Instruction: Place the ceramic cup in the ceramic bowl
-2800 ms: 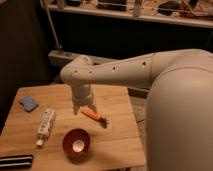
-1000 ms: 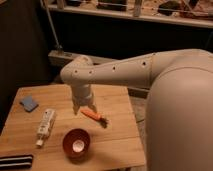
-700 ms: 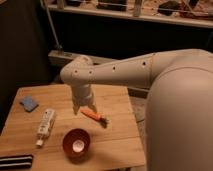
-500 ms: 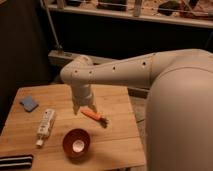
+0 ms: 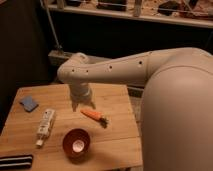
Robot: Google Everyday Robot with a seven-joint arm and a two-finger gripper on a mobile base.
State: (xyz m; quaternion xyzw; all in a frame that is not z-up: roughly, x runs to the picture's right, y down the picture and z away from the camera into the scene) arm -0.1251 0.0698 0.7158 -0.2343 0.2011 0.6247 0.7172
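The reddish-brown ceramic bowl (image 5: 76,142) stands on the wooden table (image 5: 117,137) near its front edge. A small pale round thing (image 5: 78,145) sits in the bowl's middle; it looks like the ceramic cup seen from above. My gripper (image 5: 80,104) hangs from the white arm above the table's middle, behind the bowl and left of the carrot. It is well apart from the bowl, and I see nothing in it.
An orange carrot (image 5: 94,115) lies right of the gripper. A white tube (image 5: 46,125) lies left of the bowl. A flat blue pad (image 5: 29,103) is at the far left. A dark flat object (image 5: 15,161) is at the front left corner.
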